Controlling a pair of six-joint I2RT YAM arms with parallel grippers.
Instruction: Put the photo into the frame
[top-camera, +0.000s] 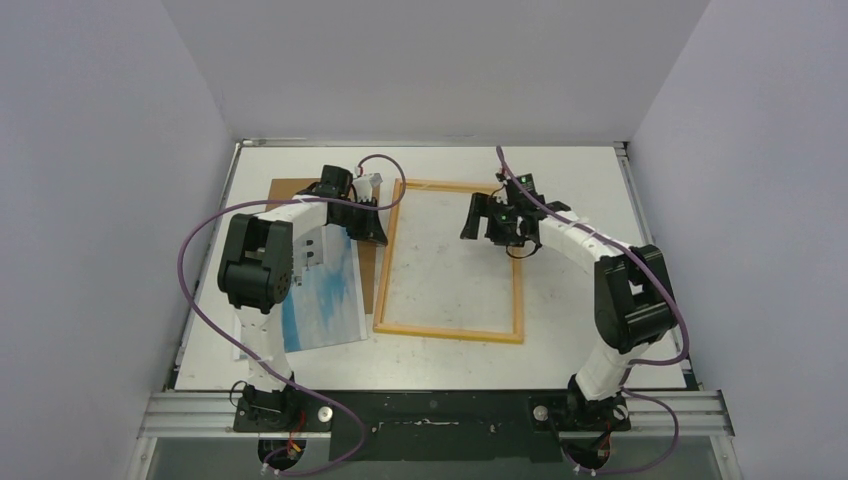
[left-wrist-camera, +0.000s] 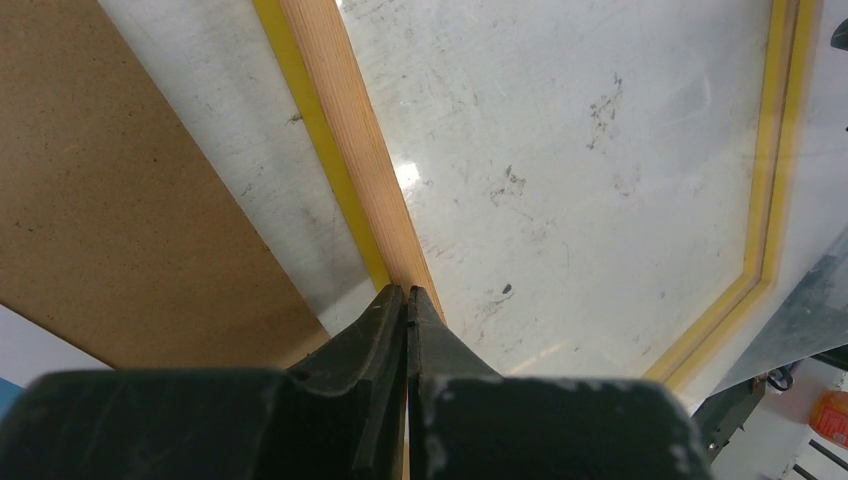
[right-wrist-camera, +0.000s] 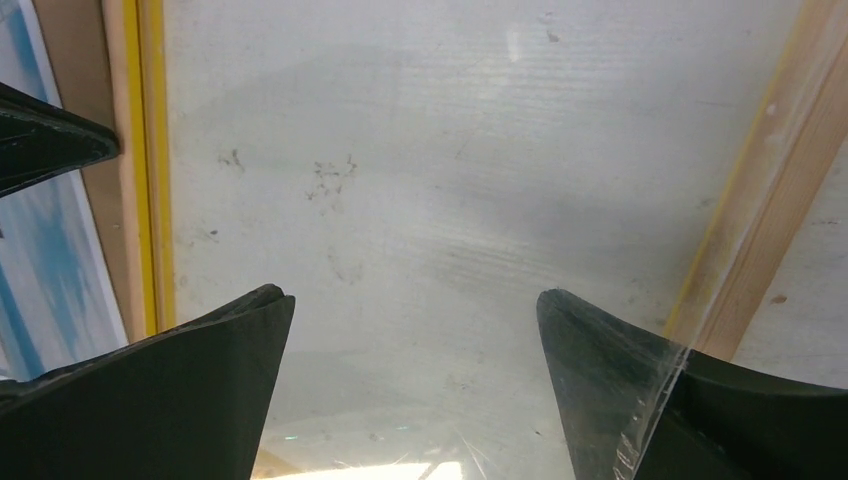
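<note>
The frame (top-camera: 450, 333) lies flat in the middle of the table with its pale wood back up and a yellow edge showing (left-wrist-camera: 350, 130) (right-wrist-camera: 140, 150). The photo (top-camera: 325, 295) lies face up, blue and white, to the left of the frame, partly under my left arm; its blue edge shows in the right wrist view (right-wrist-camera: 50, 250). My left gripper (top-camera: 378, 235) (left-wrist-camera: 408, 292) is shut, its tips on the frame's left rail with nothing seen between them. Above the frame's inner area near its top right, my right gripper (top-camera: 480, 215) (right-wrist-camera: 415, 300) stands open and holds nothing.
A brown fibreboard panel (top-camera: 290, 192) (left-wrist-camera: 110, 200) lies under the photo at the back left, reaching to the frame's left rail. The white table (top-camera: 560, 170) is scuffed inside the frame. Grey walls close in on three sides.
</note>
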